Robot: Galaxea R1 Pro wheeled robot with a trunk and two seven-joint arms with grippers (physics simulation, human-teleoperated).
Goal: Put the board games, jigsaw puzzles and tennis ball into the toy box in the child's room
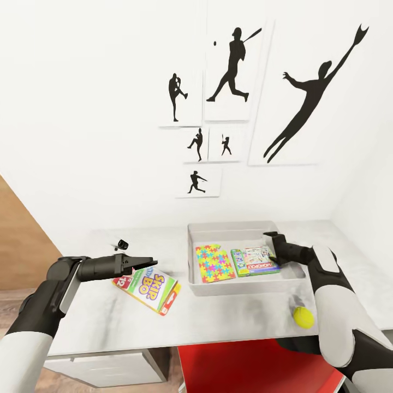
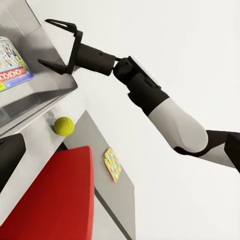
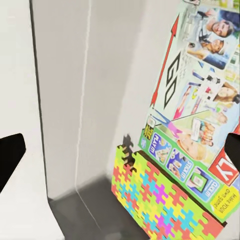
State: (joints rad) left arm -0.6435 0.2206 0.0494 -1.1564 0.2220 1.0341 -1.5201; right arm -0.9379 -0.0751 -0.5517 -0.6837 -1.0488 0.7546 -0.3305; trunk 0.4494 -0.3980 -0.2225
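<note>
The light-grey toy box (image 1: 245,286) stands on the pale table (image 1: 229,316). Inside lie a jigsaw puzzle (image 1: 214,262) (image 3: 155,202) and the green-white Monopoly board game (image 1: 254,261) (image 3: 197,120) (image 2: 12,65), with a blue edge under it. My right gripper (image 1: 271,244) (image 2: 59,43) hangs open over the box's right end. The white SKIP BO board game (image 1: 146,290) lies left of the box. My left gripper (image 1: 148,262) hovers over its far edge, apparently open; contact is unclear. The tennis ball (image 1: 303,317) (image 2: 64,126) rests near the table's front right edge. Another jigsaw square (image 2: 113,163) lies on a grey surface beyond the table.
A red chair (image 1: 256,365) (image 2: 55,200) is tucked under the table's front edge. Black baseball-player silhouette pictures (image 1: 234,65) hang on the white wall behind. White drawers (image 1: 103,368) sit under the table's left end, and wood floor (image 1: 16,305) shows to the left.
</note>
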